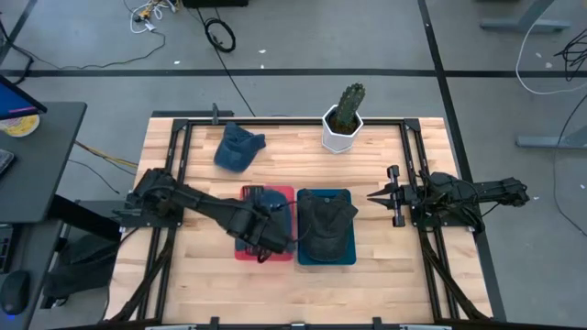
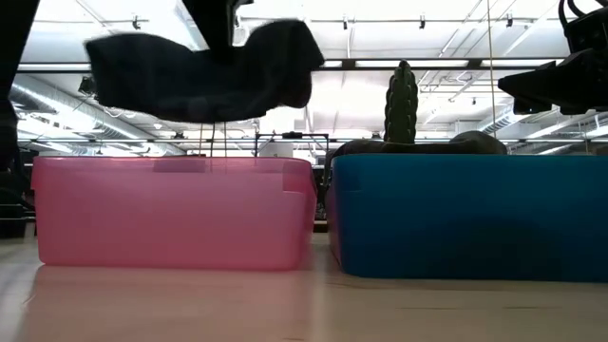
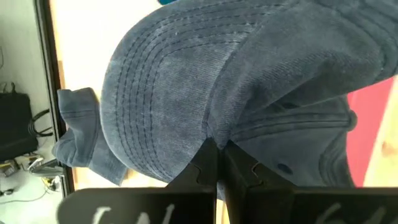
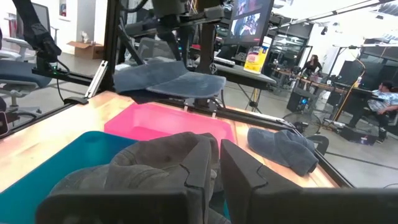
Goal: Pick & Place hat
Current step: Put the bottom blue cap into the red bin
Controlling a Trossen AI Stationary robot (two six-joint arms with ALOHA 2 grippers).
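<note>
While the left gripper (image 3: 216,163) is clamped on a denim hat (image 2: 204,76) held clear above the pink bin (image 2: 171,211) near the desk's front-middle, release is judged pending. One dark hat (image 1: 326,226) already lies in the blue bin (image 1: 347,257); another blue hat (image 1: 237,147) remains loose toward the back-left corner. Bin walls touch or nearly so, leaving little margin between them. The right gripper (image 1: 374,195) waits at the right edge; its fingers are nearly shut.

Pink bin (image 1: 246,249), blue bin (image 1: 347,258), dark grey cap (image 1: 323,220), denim-blue stitched cap (image 3: 205,81), blue cap (image 1: 238,147), white pot (image 1: 341,135)
</note>
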